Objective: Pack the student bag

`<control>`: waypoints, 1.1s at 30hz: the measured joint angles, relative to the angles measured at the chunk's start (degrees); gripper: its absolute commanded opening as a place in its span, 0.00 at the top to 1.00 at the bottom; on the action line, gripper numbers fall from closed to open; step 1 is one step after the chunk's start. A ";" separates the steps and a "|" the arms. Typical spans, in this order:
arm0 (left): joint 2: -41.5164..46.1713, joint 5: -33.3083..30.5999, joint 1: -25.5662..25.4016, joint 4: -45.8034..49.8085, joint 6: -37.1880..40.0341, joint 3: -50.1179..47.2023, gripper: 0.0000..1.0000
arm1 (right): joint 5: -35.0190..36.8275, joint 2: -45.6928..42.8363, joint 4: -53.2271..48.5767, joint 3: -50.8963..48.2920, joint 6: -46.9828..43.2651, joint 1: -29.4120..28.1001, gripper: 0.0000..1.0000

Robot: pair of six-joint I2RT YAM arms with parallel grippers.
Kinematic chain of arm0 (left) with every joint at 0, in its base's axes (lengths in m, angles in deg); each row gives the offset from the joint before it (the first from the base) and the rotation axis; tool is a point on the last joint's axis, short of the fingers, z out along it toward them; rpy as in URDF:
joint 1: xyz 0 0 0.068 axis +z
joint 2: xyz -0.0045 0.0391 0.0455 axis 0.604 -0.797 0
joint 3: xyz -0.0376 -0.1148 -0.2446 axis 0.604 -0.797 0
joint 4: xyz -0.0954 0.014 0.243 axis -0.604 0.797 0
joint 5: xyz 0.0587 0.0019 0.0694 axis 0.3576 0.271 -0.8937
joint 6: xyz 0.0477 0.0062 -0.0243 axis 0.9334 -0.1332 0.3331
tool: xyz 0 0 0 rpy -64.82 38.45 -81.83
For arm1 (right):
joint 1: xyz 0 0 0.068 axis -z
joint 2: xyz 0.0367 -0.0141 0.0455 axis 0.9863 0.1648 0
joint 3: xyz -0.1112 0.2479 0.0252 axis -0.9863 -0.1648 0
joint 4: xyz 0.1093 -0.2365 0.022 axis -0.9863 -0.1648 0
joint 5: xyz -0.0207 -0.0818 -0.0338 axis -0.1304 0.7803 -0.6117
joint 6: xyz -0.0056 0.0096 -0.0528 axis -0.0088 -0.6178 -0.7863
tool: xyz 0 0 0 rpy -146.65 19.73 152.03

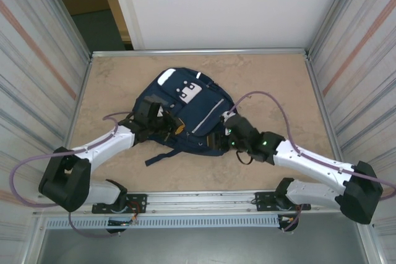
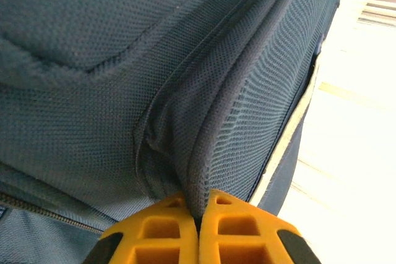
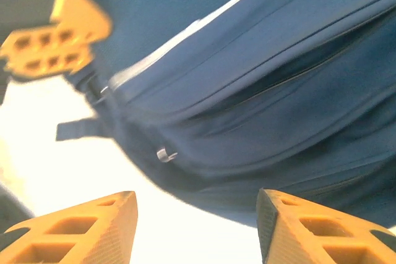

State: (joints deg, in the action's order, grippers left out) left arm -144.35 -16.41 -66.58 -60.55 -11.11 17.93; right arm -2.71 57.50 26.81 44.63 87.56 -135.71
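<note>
The student bag (image 1: 197, 110), navy blue with white patches and a thin white stripe, lies flat in the middle of the table. My left gripper (image 1: 177, 130) is at the bag's near-left edge. In the left wrist view it (image 2: 199, 214) is shut on a raised fold of the bag's (image 2: 124, 60) navy mesh fabric. My right gripper (image 1: 228, 130) is at the bag's near-right edge. Its orange fingers (image 3: 105, 227) stand open and apart from the bag (image 3: 260, 78), with nothing between them. A small metal zipper pull (image 3: 164, 153) hangs on the bag just ahead of them.
The beige table (image 1: 278, 91) is bounded by a metal rim and corrugated walls on both sides. A dark strap (image 1: 162, 156) trails from the bag toward the near edge. The left gripper's orange fingers (image 3: 55, 35) appear at the upper left of the right wrist view.
</note>
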 measured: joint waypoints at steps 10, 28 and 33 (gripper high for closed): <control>-2.78 0.00 -1.46 -3.04 -4.15 2.08 1.00 | 7.08 15.85 6.16 7.02 2.58 -5.33 0.46; -5.27 -2.45 -5.62 -7.82 -5.81 2.14 1.00 | 20.83 27.32 4.55 13.53 7.76 -7.37 0.48; -5.09 -3.96 -6.29 -7.41 -5.42 2.14 1.00 | 22.77 28.44 4.02 13.94 8.76 -7.37 0.60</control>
State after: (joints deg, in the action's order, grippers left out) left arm -149.44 -20.37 -72.88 -67.96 -16.53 20.07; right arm 20.07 85.94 30.83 58.58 96.32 -143.08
